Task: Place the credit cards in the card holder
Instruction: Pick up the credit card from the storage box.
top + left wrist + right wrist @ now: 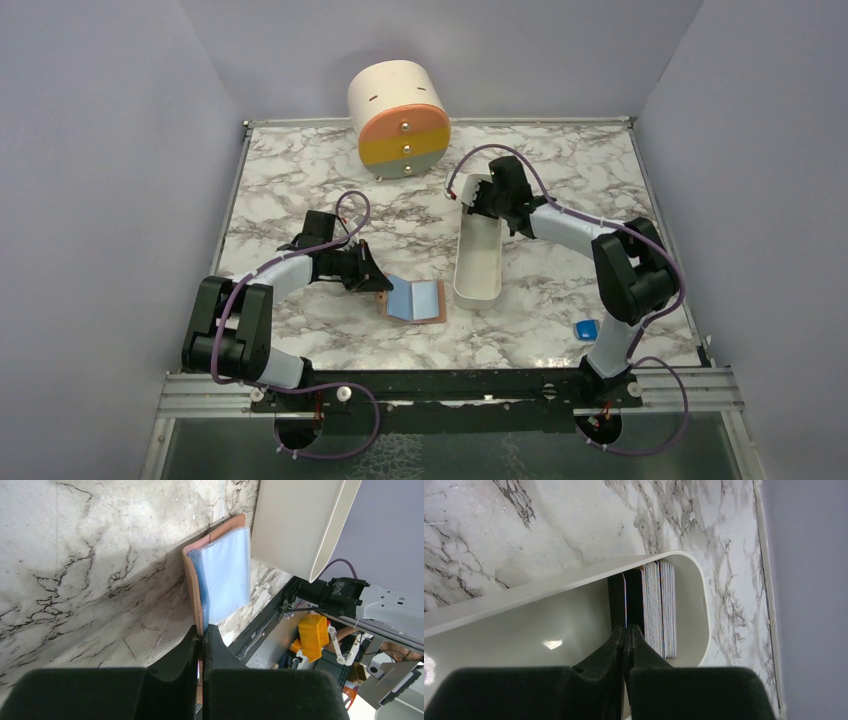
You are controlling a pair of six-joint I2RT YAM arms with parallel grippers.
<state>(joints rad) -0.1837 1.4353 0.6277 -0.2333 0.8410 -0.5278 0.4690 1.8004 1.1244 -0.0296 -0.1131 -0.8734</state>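
The card holder (415, 300) lies open on the marble table, light-blue inner faces up, tan leather rim showing. My left gripper (368, 272) is shut on its left tan edge; in the left wrist view the leather edge (192, 585) runs straight into the closed fingertips (202, 631). The credit cards (659, 605) stand on edge in a stack at the far end of the white tray (478, 262). My right gripper (486, 200) reaches into that end. In the right wrist view it (626, 630) is shut on one thin card (625, 600) at the stack's left side.
A round cream drawer unit (400, 118) with orange, yellow and green fronts stands at the back. A small blue block (586, 328) lies near the right arm's base. The tray (300, 525) sits close to the card holder's right side. Raised rails edge the table.
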